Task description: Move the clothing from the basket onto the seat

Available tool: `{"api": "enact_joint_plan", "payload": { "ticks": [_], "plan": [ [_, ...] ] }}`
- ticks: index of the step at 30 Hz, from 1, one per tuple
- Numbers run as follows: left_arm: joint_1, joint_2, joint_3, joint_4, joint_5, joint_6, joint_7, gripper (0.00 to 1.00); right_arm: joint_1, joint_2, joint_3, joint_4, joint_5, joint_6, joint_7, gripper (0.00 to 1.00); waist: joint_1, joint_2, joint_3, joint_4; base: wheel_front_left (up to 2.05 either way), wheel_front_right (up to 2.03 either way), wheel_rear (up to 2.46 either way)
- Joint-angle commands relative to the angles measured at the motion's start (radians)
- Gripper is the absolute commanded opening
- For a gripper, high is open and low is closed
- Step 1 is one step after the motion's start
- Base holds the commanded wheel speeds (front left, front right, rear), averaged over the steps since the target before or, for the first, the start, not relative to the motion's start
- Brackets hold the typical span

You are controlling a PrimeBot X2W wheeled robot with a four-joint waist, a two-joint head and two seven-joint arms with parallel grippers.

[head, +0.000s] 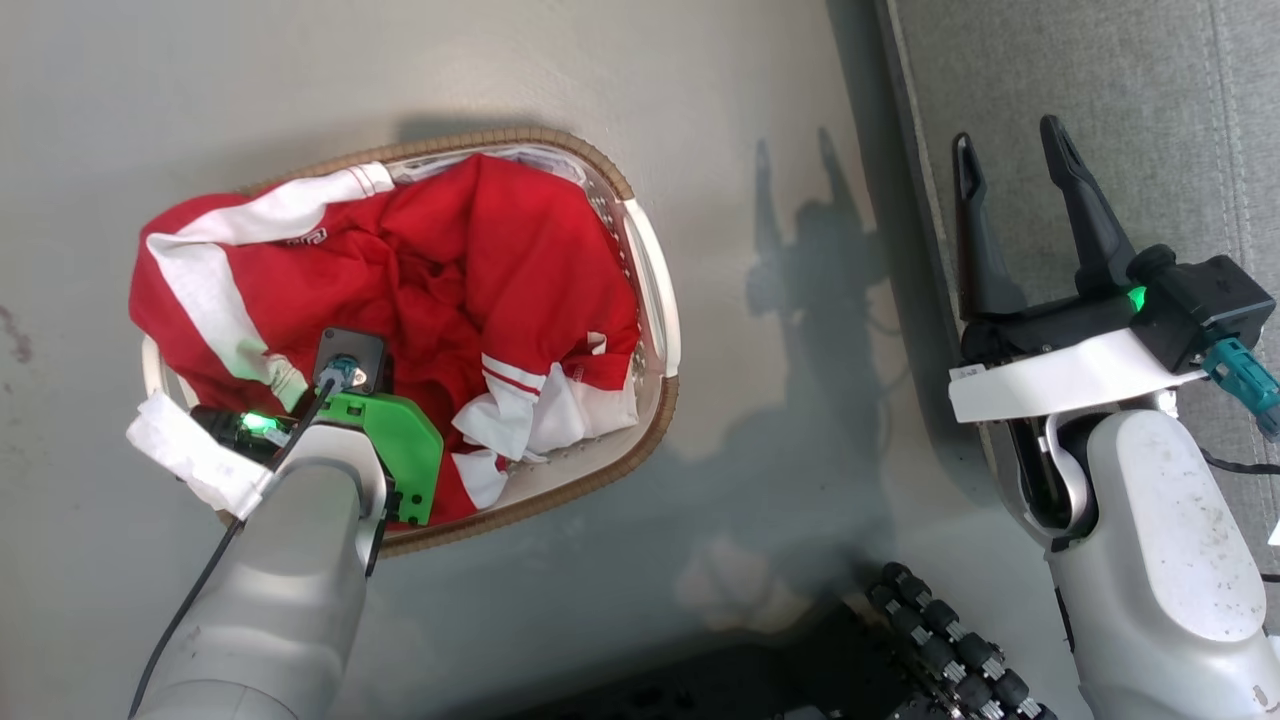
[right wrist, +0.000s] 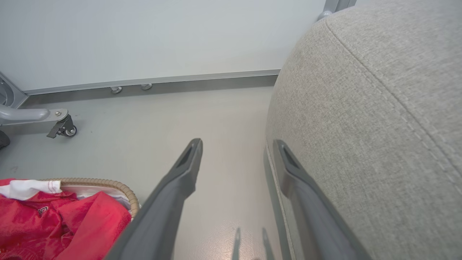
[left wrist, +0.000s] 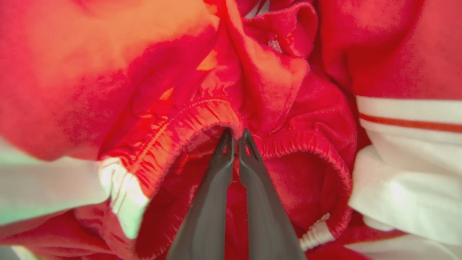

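one grasp is under way: your left gripper is pinching a red elastic hem of the clothing, tips nearly touching, in the basket. next you are likely needing a lift and a swing right to the seat, at whose edge your right gripper is hovering wide open, empty. the basket is sitting on smooth pale floor.
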Motion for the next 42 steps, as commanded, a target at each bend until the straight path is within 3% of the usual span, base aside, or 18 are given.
{"api": "enact_joint_plan", "payload": {
  "ticks": [1,13,24,35,42],
  "plan": [
    [0.019,0.001,-0.002,0.0,-0.003,-0.01,-0.015,0.0,0.011,-0.003,-0.005,0.006,-0.009,-0.001,-0.002,1.0,0.0,0.0,-0.033,0.012,0.0,0.0,0.0],
    [0.111,-0.02,-0.023,-0.092,-0.039,-0.068,-0.087,0.0,0.069,-0.004,-0.043,0.037,-0.055,-0.001,-0.001,1.0,0.0,0.0,-0.202,0.071,0.0,0.0,0.0],
    [0.284,0.0,-0.028,-0.425,-0.004,-0.083,-0.086,0.0,0.163,-0.004,-0.086,0.058,-0.11,-0.001,-0.001,1.0,0.0,0.0,-0.396,0.142,0.0,0.0,0.0],
    [0.415,0.07,-0.013,-0.772,0.028,-0.094,-0.085,0.0,0.282,-0.004,-0.112,0.074,-0.146,-0.001,-0.002,1.0,0.0,0.0,-0.622,0.177,0.0,0.0,0.0],
    [0.399,0.122,-0.043,-0.918,0.029,-0.096,-0.085,0.0,0.347,-0.004,-0.106,0.075,-0.156,-0.001,-0.002,1.0,0.0,0.0,-0.741,0.181,0.0,0.0,0.0]
  ]
}}
